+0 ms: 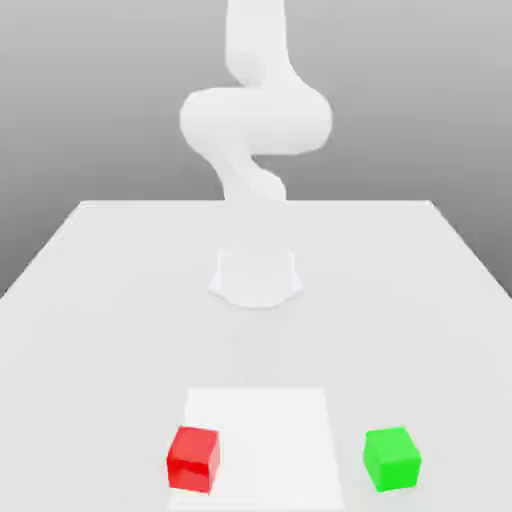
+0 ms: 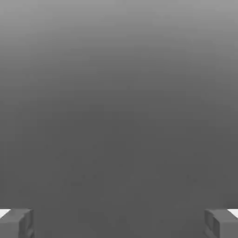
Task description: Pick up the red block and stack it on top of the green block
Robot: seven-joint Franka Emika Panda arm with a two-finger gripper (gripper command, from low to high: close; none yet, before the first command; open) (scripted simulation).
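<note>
Nearest, 2 blocks, green (image 1: 392, 459) at the exterior view's right and red (image 1: 194, 460) at its left, sit well apart and unstacked, the gripper's (image 2: 119, 224) jaws spread and empty, so pick and stack both remain.

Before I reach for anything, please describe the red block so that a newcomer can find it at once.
On the white table, find the bright white square patch. At its edge toward the exterior view's left sits the small red cube. Unlike the green cube, which stands off the patch, this one is red and overlaps it.
</note>
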